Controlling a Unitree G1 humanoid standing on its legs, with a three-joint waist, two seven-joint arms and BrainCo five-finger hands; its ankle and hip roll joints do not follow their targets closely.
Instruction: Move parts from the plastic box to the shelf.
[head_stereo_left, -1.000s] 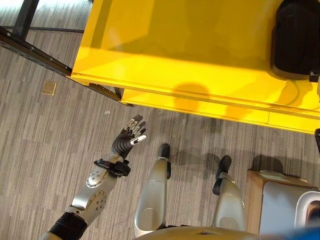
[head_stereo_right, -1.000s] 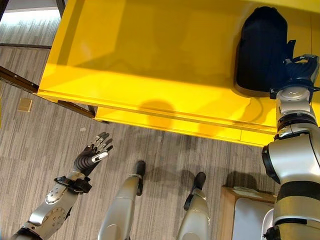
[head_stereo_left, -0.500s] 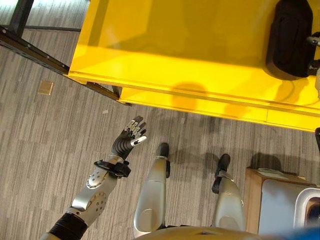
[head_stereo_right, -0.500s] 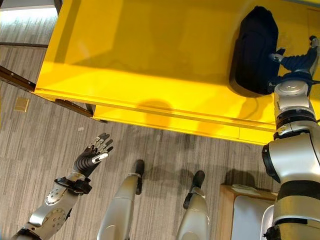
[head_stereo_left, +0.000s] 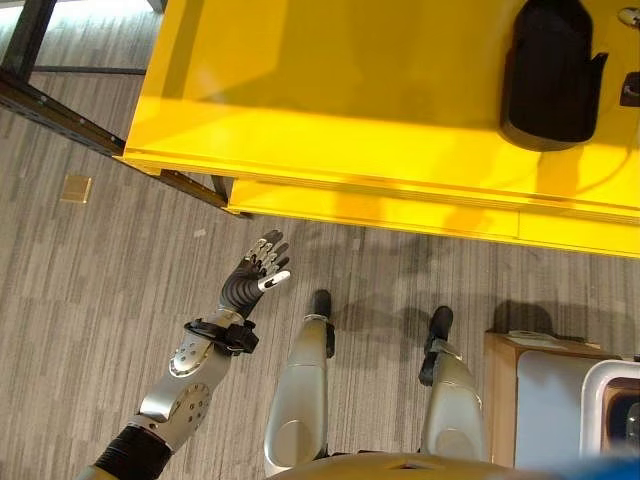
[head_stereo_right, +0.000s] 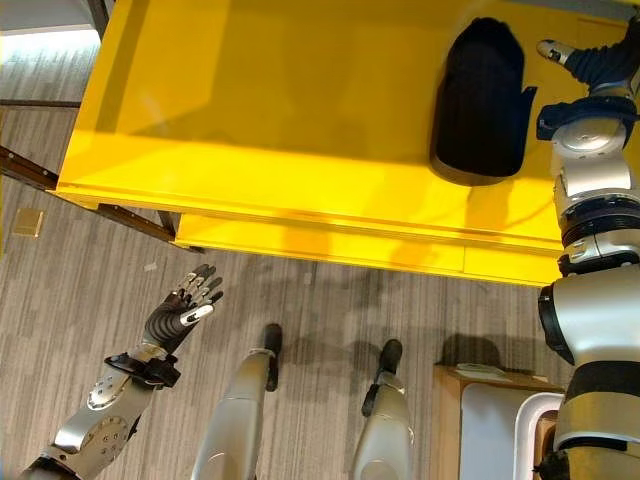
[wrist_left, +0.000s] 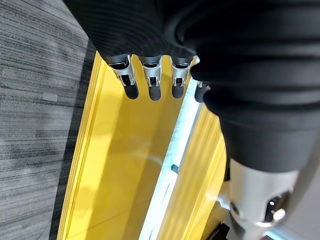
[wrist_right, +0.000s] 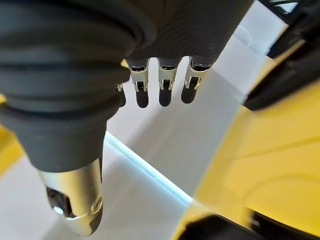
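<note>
Your part (head_stereo_right: 480, 100), a black rounded piece, lies on the yellow shelf (head_stereo_right: 300, 120) above grey striped carpet (head_stereo_left: 90, 280), with the right hand (head_stereo_right: 592, 58) just beside it, fingers straight and empty, and the left hand (head_stereo_left: 255, 275) spread open over the floor, holding nothing.

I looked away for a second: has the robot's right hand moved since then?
Yes. The right hand has drawn away from the black part lying on the yellow shelf, going towards the shelf's far side.
</note>
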